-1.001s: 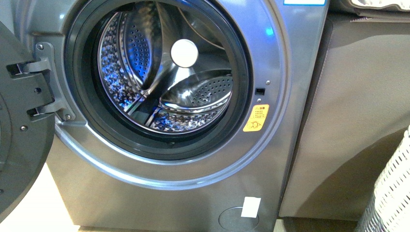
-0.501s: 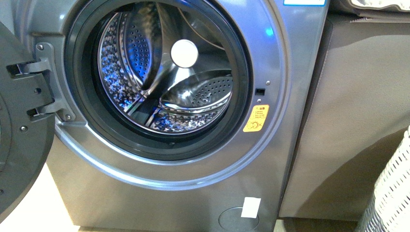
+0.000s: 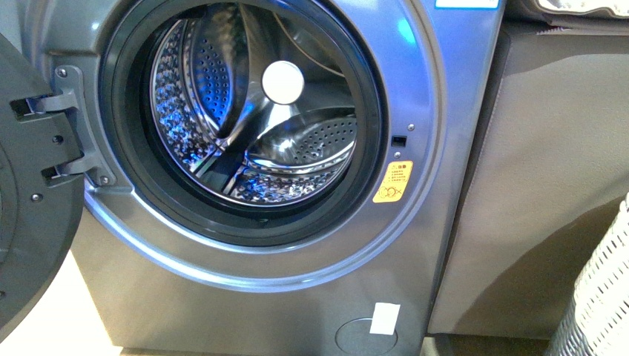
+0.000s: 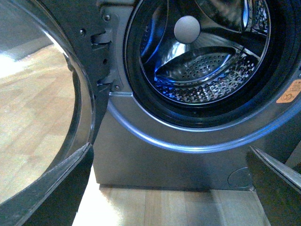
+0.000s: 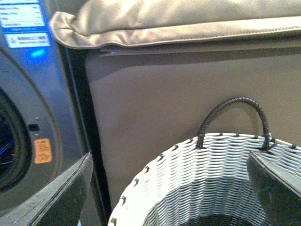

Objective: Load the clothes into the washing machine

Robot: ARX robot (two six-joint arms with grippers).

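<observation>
The grey washing machine (image 3: 297, 297) fills the front view, its door (image 3: 30, 222) swung open to the left. The perforated steel drum (image 3: 252, 126) shows no clothes inside. The yellow-orange sticker (image 3: 392, 182) and white tag (image 3: 384, 317) are on its front. The navy-blue clothes are not in any view. My left gripper (image 4: 169, 150) is open and empty, low in front of the machine (image 4: 164, 160), below the porthole. My right gripper (image 5: 169, 157) is open and empty above the white woven basket (image 5: 197, 179); the basket's inside is dark.
A grey-brown cabinet (image 3: 549, 163) stands to the right of the machine, with a beige cushion (image 5: 178, 23) on top. The basket (image 3: 601, 297) sits at the lower right in the front view. A light wooden floor (image 4: 164, 207) lies under the machine.
</observation>
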